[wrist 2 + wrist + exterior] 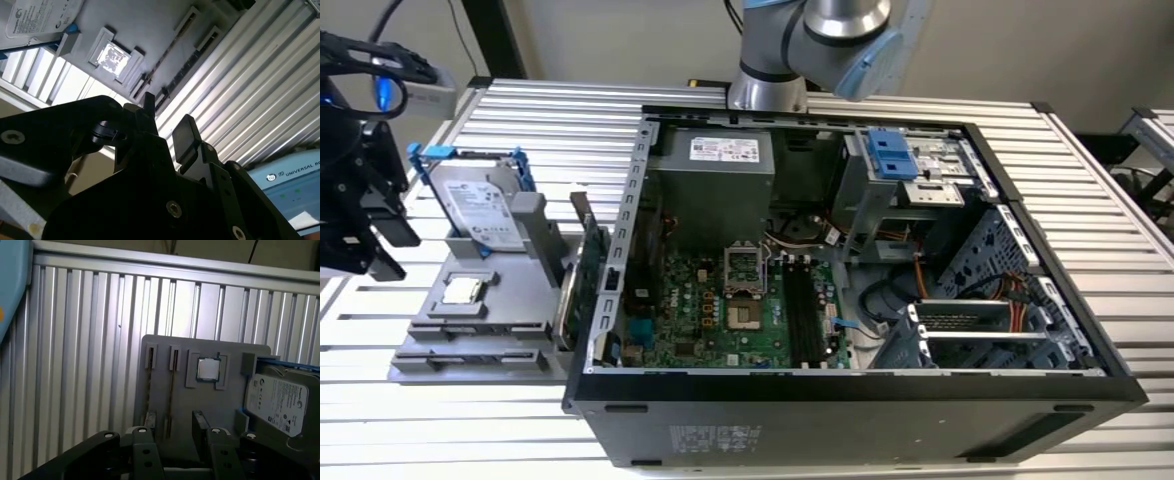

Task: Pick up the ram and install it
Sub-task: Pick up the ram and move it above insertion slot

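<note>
Dark, thin ram (171, 390) sits on edge in a slot of the grey holder tray (225, 405), near the processor chip (208, 368) and hard drive (280, 400). The tray lies on the slatted table (75, 365), to the exterior view's left of the open computer case (854, 300). Gripper (166, 114) hovers over the tray — jaws apart, holding nothing.

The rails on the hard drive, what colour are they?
The rails are blue, clearest in the exterior view.
</note>
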You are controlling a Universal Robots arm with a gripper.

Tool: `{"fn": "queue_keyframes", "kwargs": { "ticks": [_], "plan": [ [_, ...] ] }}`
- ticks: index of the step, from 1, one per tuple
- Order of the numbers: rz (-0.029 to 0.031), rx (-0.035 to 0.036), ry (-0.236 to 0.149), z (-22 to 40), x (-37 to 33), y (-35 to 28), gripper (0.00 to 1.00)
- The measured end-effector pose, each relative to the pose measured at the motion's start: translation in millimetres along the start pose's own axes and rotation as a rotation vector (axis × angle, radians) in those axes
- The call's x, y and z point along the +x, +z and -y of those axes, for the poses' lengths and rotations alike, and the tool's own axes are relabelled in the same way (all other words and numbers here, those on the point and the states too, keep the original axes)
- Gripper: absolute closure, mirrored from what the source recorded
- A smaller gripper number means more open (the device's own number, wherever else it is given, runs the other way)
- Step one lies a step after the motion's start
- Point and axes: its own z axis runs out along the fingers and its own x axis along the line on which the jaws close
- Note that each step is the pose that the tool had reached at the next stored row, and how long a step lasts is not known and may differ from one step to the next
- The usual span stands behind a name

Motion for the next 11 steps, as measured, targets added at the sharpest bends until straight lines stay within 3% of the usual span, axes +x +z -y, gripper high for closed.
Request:
{"fn": "queue_keyframes", "kwargs": {
  "ticks": [6,11],
  "plan": [
    [0.0,0.0,0.0,0.1,0.4,9.9,0.0],
    [-0.0003,-0.0003,0.0,0.1,0.6,13.8,0.0]
  ]
}}
